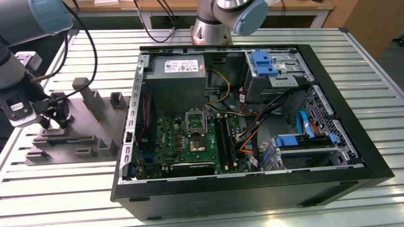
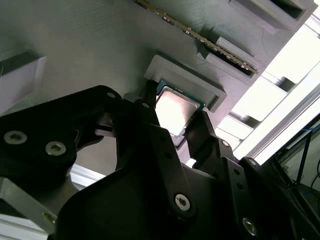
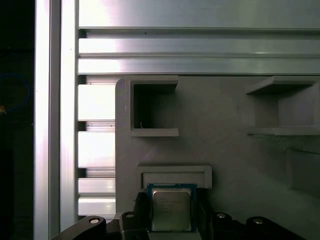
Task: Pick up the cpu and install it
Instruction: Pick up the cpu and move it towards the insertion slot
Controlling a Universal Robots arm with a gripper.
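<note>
Nearest in the exterior view stands the open case point(image 1: 252, 194), a black box on its side that takes up the middle and the exterior view's right of the ribbed metal tabletop point(image 1: 379, 61). From the far left corner of that view the arm point(image 1: 16, 66) reaches down onto the grey tray point(image 1: 94, 123), which lies flat on the tabletop just beside the case's left wall, with upright blocks rising from it. Inside the case, the grey power supply point(image 1: 180, 80) sits at the far left, and the green motherboard point(image 1: 183, 142) lies nearer, below it. The metal-framed socket point(image 1: 196, 120) is on the board's far part.

Smallest is the cpu point(image 3: 171, 207), a silvery square with a green rim. In both wrist views it is on the tray, one edge against a low raised ledge point(image 3: 174, 175), well apart from the socket. The black jaws are clamped on the cpu point(image 2: 172, 107), one finger against each of two opposite edges. A memory stick point(image 2: 200, 37) lies in a tray slot beyond the ledge.
</note>
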